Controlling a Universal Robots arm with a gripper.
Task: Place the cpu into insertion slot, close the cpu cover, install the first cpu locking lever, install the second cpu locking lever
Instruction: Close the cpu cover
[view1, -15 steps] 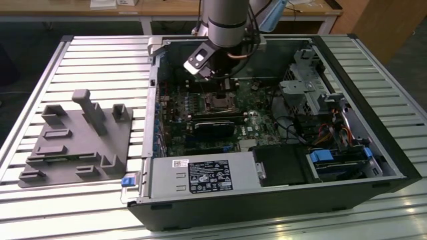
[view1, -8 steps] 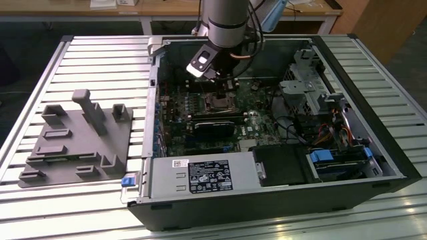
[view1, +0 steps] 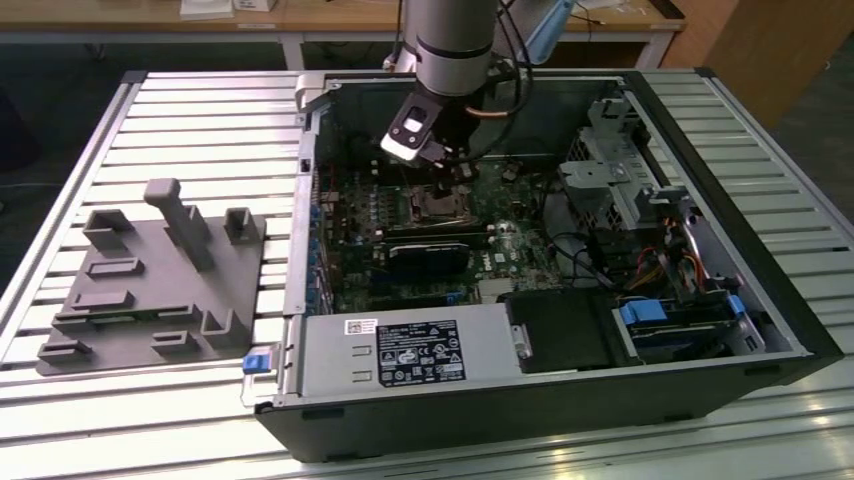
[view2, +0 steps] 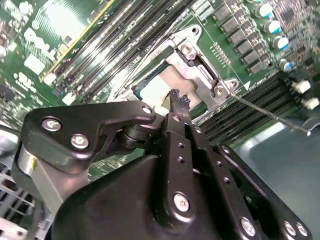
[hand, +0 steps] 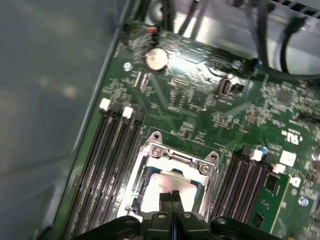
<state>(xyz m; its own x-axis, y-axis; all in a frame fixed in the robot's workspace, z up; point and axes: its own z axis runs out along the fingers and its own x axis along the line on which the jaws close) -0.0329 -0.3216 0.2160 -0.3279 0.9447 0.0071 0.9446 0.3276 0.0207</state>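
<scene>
Gripper (view2: 179, 99) low over the insertion slot (view1: 434, 207), jaws together with nothing clamped between them, tips hovering just above the cpu (view2: 169, 81) in both wrist views. Chip already seated in that slot, by the look of it, on the green board (hand: 200, 100), pale face visible through the window of the cpu cover (hand: 176, 159). Cover apparently down around the chip, not standing up; hard to tell whether fully flat. Thin wire locking lever (view2: 265, 111) jutting free past one corner of the frame, not yet latched. Likely the cover-and-first-lever stage, then. For a clean job: push only on the metal frame or the lever, never on the chip's face; keep the closed tips square and lower slowly; confirm an even seat on all sides before adding force; avoid the long memory slots (hand: 112, 150) flanking the slot; meet the lever near its free end and sweep along its arc, no bending sideways.
</scene>
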